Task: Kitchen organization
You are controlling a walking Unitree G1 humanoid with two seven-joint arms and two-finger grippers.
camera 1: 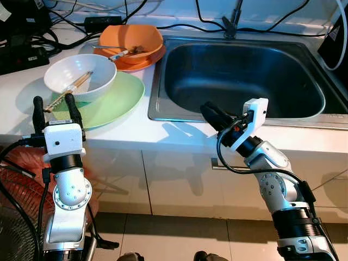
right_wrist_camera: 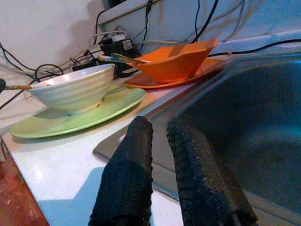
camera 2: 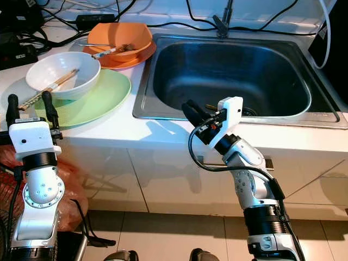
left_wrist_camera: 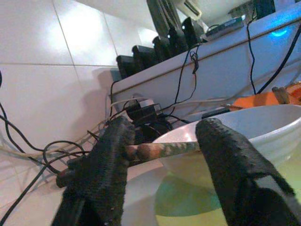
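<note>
While the left gripper (camera 1: 54,105) stands spread wide at the counter edge, wooden chopsticks (camera 1: 69,90) lean between its fingers from the white ribbed bowl (camera 1: 80,76) on the pale green plate (camera 1: 117,98). Narrowly parted, the right gripper (camera 2: 191,112) hovers over the steel sink's (camera 2: 234,70) front rim.
</note>
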